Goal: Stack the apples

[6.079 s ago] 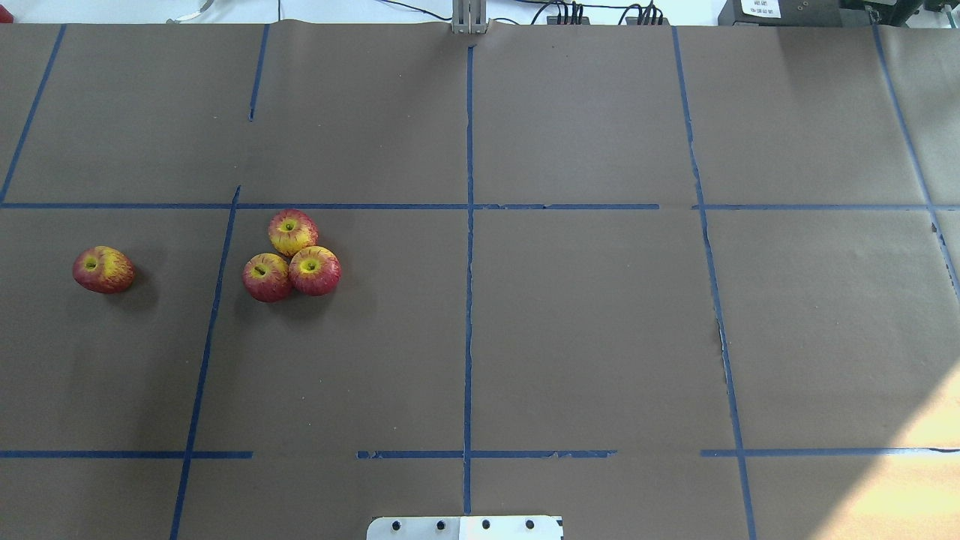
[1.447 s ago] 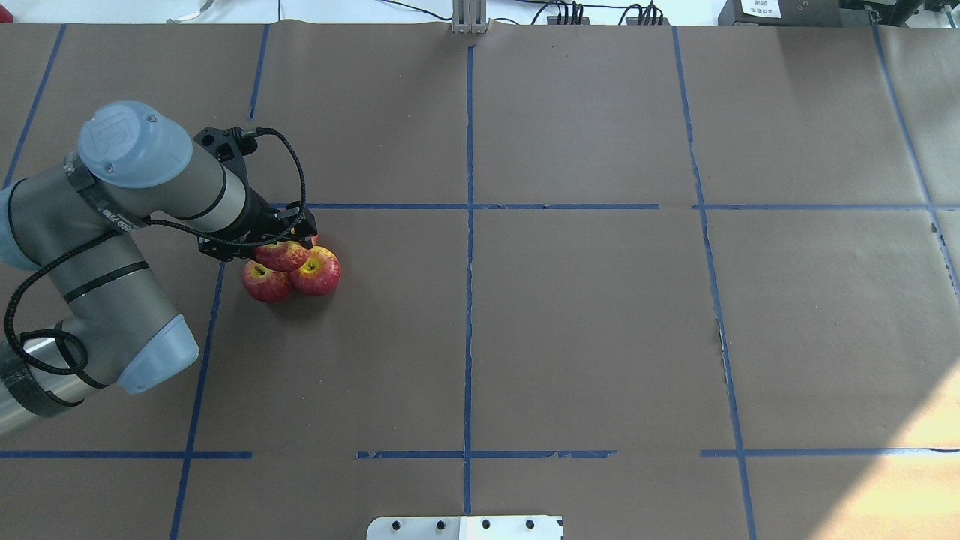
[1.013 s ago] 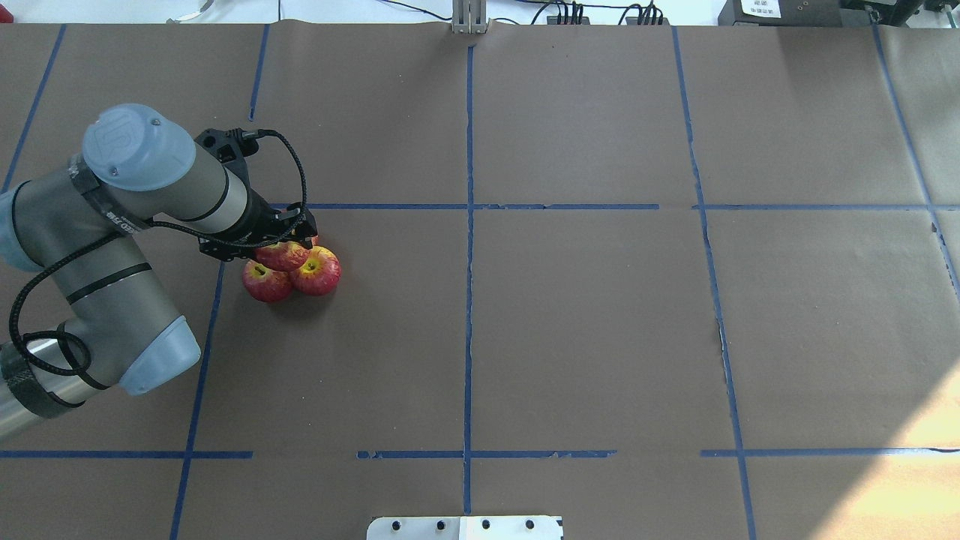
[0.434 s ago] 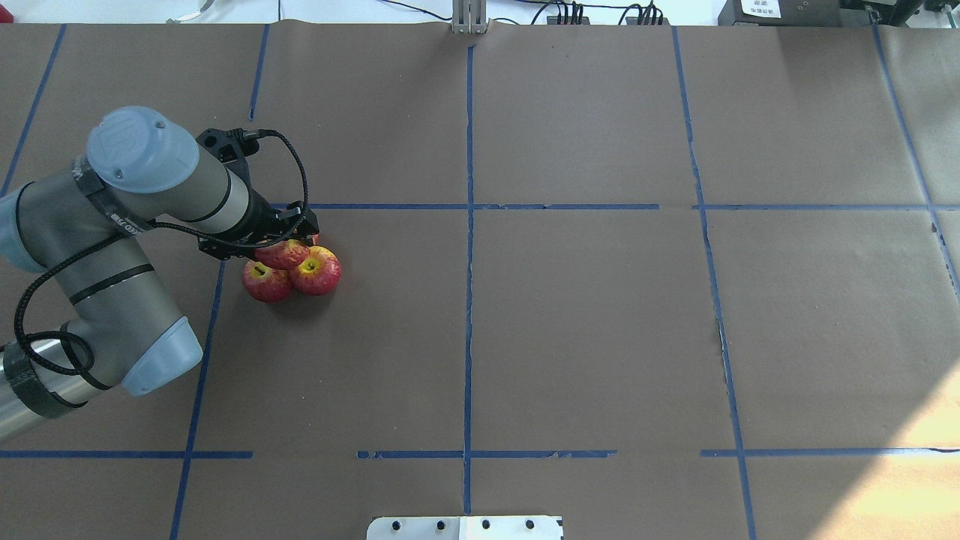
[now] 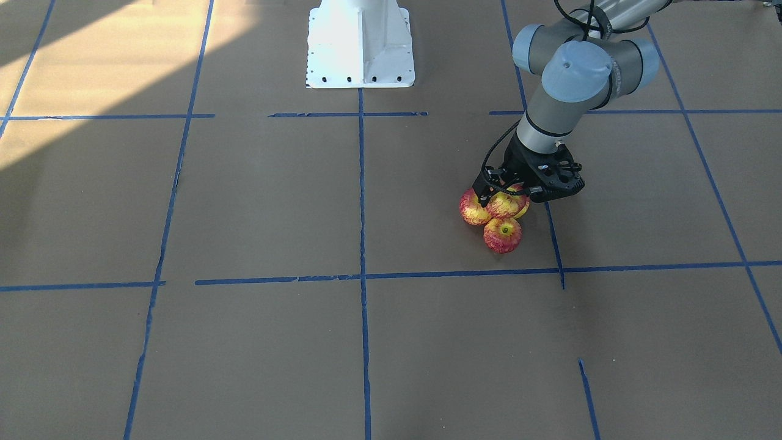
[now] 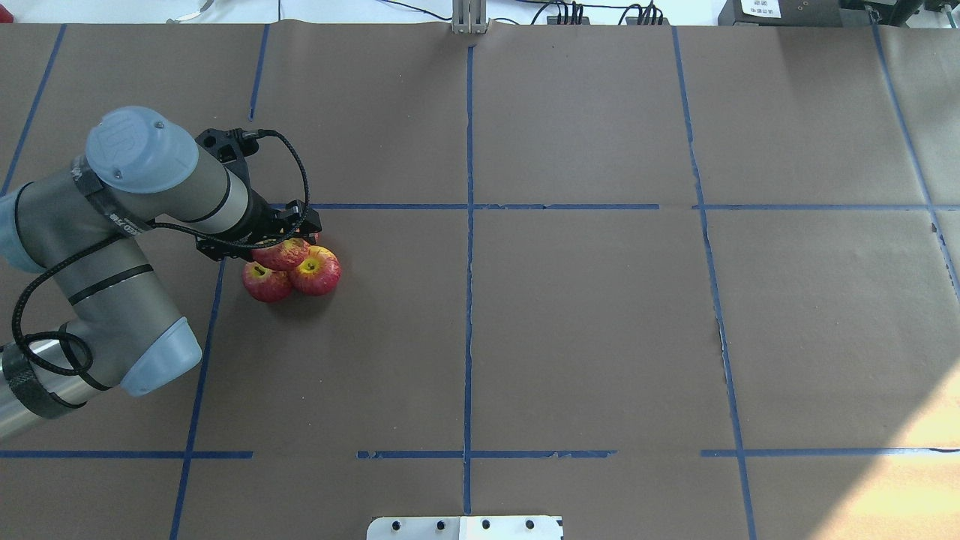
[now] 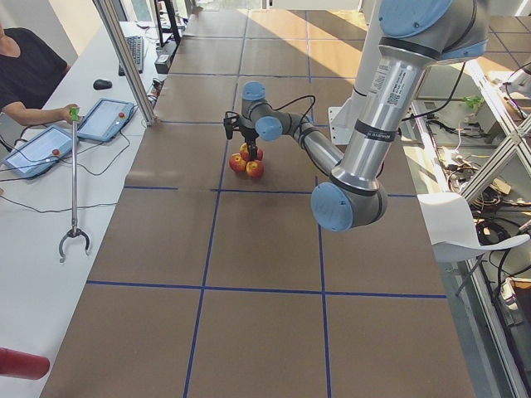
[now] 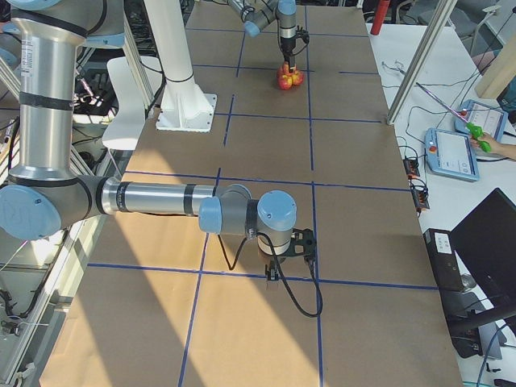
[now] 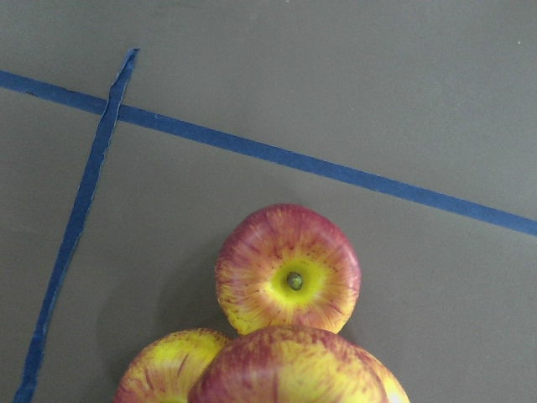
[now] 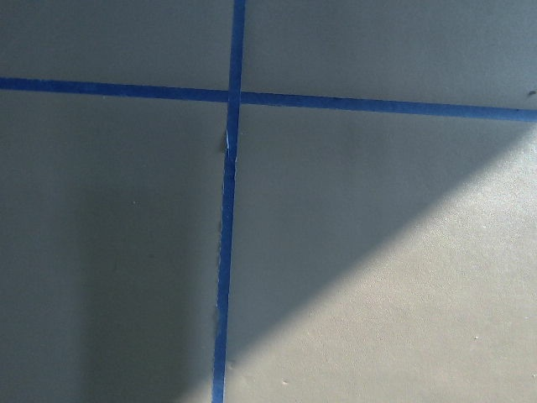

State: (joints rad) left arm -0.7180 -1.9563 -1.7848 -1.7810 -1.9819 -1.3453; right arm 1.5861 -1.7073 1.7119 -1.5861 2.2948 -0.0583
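The top apple (image 5: 506, 205) sat straight below the left gripper (image 5: 507, 194), btwn its fingers. It was perched in the hollow of three apples (image 5: 503, 235) bunched tight & touching on the brown paper (image 6: 585, 315). Round, so no long axis to speak of. What mattered was the vertical: gripper above, fruit under, so the way out looked to be straight up. The jaws flanked it, but I couldn't tell if they pinched it or stood loose. The right gripper (image 8: 289, 256) hung well apart at the table's other end, jaws open, so the left arm was the nearer by far. The paper lay flat w/ blue tape lines (image 6: 469, 300), open on all sides of the pile. A glossy apple on that perch would prob. roll at any sideways nudge.
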